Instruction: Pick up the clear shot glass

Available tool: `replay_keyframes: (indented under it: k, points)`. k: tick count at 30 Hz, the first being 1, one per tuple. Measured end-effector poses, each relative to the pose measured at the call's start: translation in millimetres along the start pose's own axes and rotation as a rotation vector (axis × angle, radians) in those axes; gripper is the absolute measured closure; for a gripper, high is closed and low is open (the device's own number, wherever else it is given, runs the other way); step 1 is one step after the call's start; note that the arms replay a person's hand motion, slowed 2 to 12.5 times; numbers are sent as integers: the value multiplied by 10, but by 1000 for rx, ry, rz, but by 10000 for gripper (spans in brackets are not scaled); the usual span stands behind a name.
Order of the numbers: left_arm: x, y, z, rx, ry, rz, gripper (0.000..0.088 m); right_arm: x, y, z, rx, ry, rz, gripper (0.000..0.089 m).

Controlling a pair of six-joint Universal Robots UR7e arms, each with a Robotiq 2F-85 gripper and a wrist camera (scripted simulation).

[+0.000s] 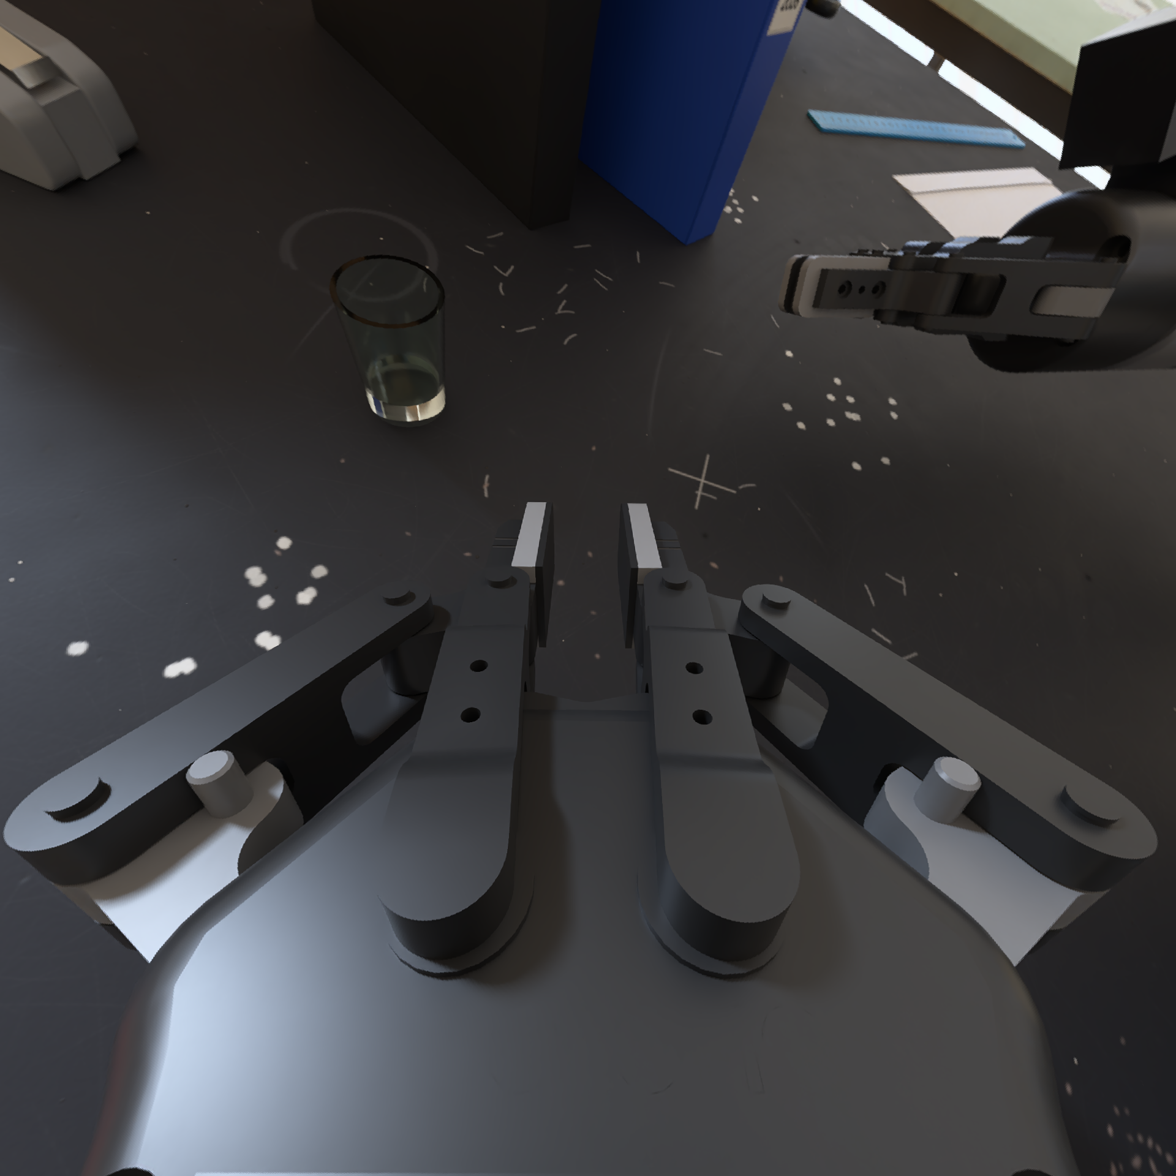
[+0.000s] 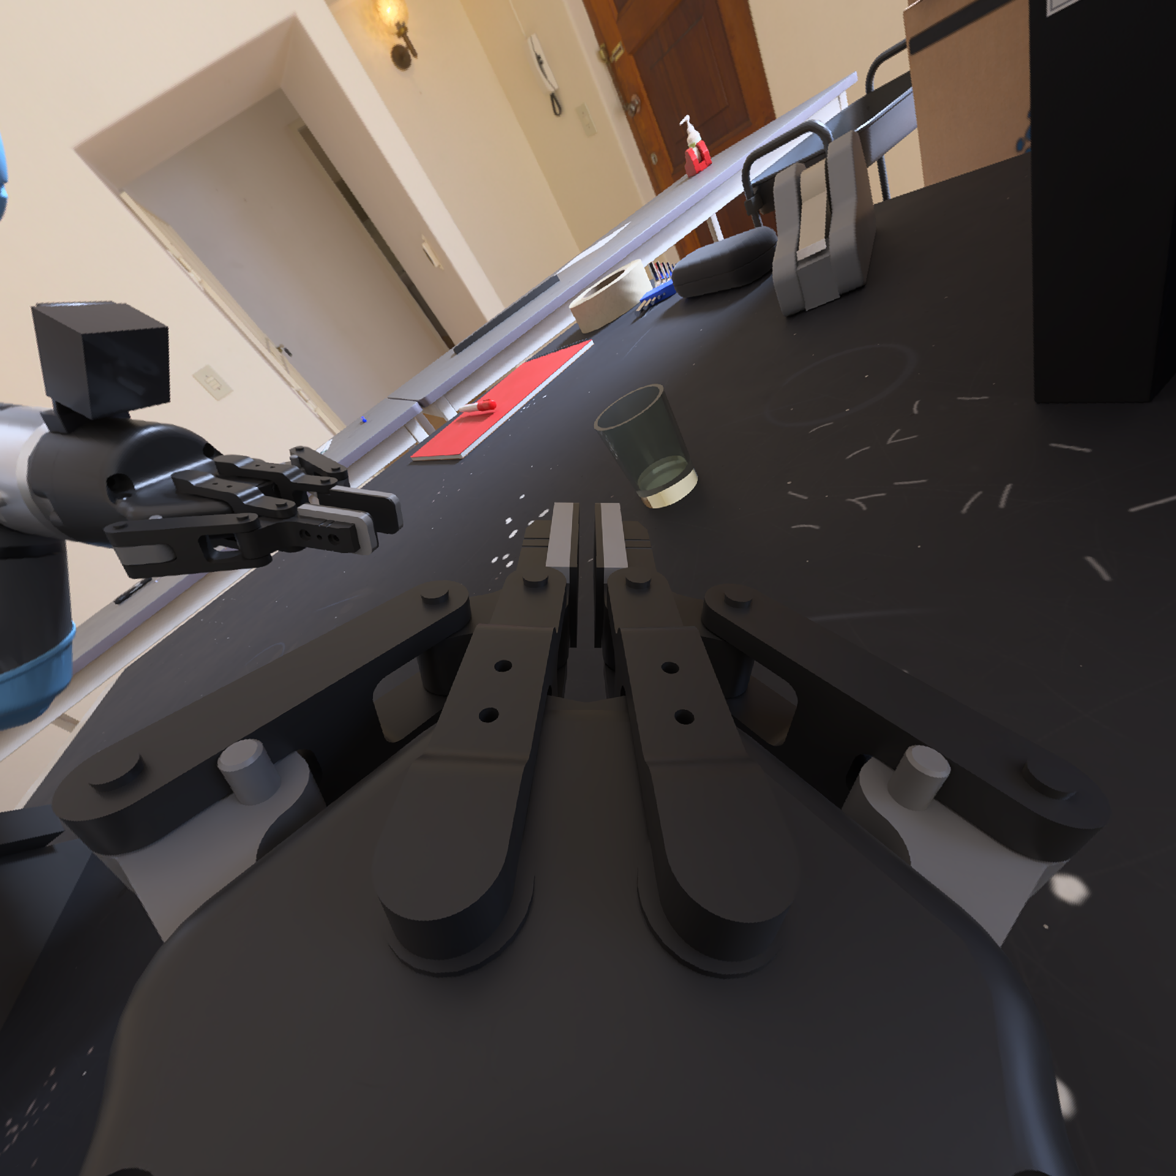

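Observation:
The clear shot glass (image 1: 391, 337) stands upright on the dark table (image 1: 191, 445), ahead and to the left of my left gripper (image 1: 587, 538). The left gripper is nearly shut, with a narrow gap between the pads and nothing in it. In the right wrist view the glass (image 2: 646, 445) is just ahead and slightly right of my right gripper (image 2: 587, 534), which is shut and empty. Neither gripper touches the glass. The right gripper (image 1: 792, 289) also shows at the right of the left wrist view. The left gripper (image 2: 382, 518) shows at the left of the right wrist view.
A black box (image 1: 483, 95) and a blue box (image 1: 681, 108) stand behind the glass. A grey dispenser (image 1: 57, 114) is far left; a blue ruler (image 1: 916, 130) and white paper (image 1: 973, 191) far right. A red notebook (image 2: 503, 401), tape roll (image 2: 608, 293) and dark case (image 2: 725, 261) lie beyond.

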State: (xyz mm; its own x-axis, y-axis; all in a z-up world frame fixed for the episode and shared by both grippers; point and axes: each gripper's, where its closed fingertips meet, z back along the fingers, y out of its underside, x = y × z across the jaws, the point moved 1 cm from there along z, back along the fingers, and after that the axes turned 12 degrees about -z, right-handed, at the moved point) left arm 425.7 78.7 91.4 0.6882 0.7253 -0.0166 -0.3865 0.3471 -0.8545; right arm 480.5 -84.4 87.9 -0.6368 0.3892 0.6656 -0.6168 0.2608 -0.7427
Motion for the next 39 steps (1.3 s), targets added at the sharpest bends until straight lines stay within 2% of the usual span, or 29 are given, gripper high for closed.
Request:
replay_keyframes:
  k: [7,12,16,21,25,27,32,39]
  points:
    - [12,-6,-64,-71,-57,57,699,-8,-5,3,-3,-11,-25,854]
    - [18,-10,-128,-124,-69,106,699,-14,-1,-1,3,-13,-34,854]
    - [4,-48,-173,-163,-46,145,693,-29,2,-5,8,-4,-37,854]
    - [-73,-111,-212,-180,29,179,654,-24,22,-15,20,-3,-38,853]
    - [-136,-187,-208,-185,88,163,638,-5,40,-22,29,-10,-35,852]
    - [-129,-227,-197,-193,94,138,636,-1,43,-21,30,-11,-33,852]
    - [-83,-258,-202,-196,69,62,635,3,45,-15,29,-8,-27,852]
    - [-21,-166,-252,-142,23,-22,629,19,47,-5,22,-8,-17,852]
